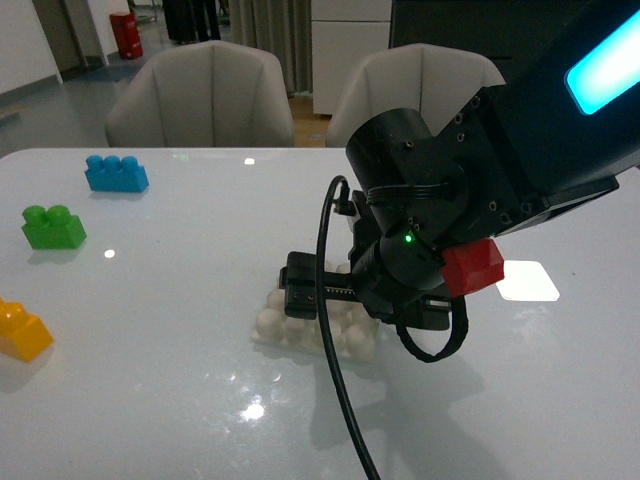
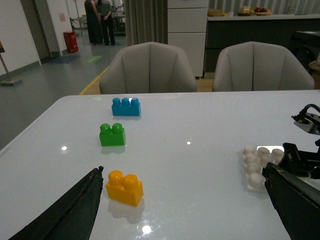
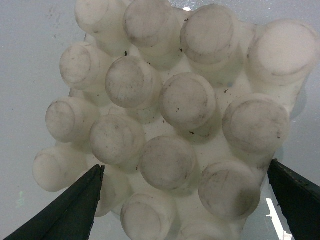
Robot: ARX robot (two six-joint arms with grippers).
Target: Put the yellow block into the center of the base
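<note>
The right tool (image 3: 185, 165) is seen released in the right wrist view, its two dark fingers (image 3: 70, 207) spread wide, with the base (image 3: 175, 100) filling the gap below them; scuffs and dark specks are shown on its round white studs only in this view. In the front view the right arm (image 1: 420, 230) is held over the base (image 1: 300, 330), which lies near the middle of the tabletop (image 1: 180, 400), and much of the plate is hidden by the arm; a green lamp (image 1: 408, 238) and a red part (image 1: 473, 267) are carried on it. The left tool (image 2: 182, 170) is likewise spread and nothing is gripped by it. The yellow block (image 2: 125, 187) is set on the glossy white tabletop close to the left edge, toward the near-left corner, well apart from the base (image 2: 257, 167); it is cut off at the border of the front view (image 1: 20, 335). The green brick (image 2: 112, 135) is placed farther along the left edge and the blue brick (image 2: 126, 106) toward the far-left corner. Two grey chairs (image 2: 147, 67) are drawn up to the far edge. A red bin (image 2: 71, 42), standing people (image 2: 97, 20) and a wall notice (image 2: 62, 16), too small to be read, are shown beyond.
</note>
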